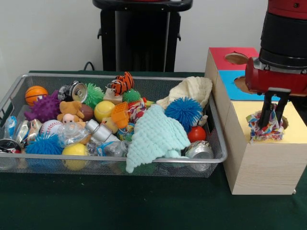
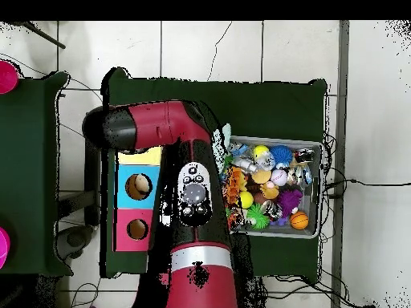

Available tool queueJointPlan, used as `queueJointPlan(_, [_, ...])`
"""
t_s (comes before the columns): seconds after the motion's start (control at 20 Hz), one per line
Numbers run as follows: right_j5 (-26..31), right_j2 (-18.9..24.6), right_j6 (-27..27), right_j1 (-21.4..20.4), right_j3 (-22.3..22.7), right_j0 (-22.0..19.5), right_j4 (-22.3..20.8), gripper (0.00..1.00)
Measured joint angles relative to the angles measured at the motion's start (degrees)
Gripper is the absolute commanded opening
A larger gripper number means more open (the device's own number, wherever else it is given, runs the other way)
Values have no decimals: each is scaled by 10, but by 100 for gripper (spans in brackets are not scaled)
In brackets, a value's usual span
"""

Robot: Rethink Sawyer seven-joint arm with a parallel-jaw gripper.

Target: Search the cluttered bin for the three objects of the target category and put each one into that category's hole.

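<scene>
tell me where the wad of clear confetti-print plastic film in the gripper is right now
In the front view, the confetti-print plastic wad sits on the yellow-topped wooden box at right, held between the gripper fingers, right of the wire-mesh bin.

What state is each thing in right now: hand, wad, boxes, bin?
hand: shut on the confetti-print wad, above the yellow-topped box
confetti-print wad: held at the yellow top, not yet dropped in
yellow-topped box: hole hidden
blue-topped box: hole open
red-topped box: hole open
wire mesh bin: full of toys
</scene>
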Motion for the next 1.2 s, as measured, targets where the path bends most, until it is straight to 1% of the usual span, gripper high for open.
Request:
queueJointPlan(0.2, [0, -17, 0, -2, 0, 17, 0, 0])
queueJointPlan(0.4, [0, -39, 0, -10, 4, 48, 2, 0])
queueJointPlan(0.55, [0, -44, 0, -14, 8, 58, 3, 0])
queueJointPlan(0.6, [0, -51, 0, -20, 16, 71, 7, 0])
queueJointPlan(0.85, [-4, -68, 0, -30, 34, 99, 16, 0])
queueJointPlan(1.0, [-22, -76, 0, -33, 46, 113, 18, 0])
queueJointPlan(1.2, [-54, -79, 0, -32, 59, 115, 18, 0])
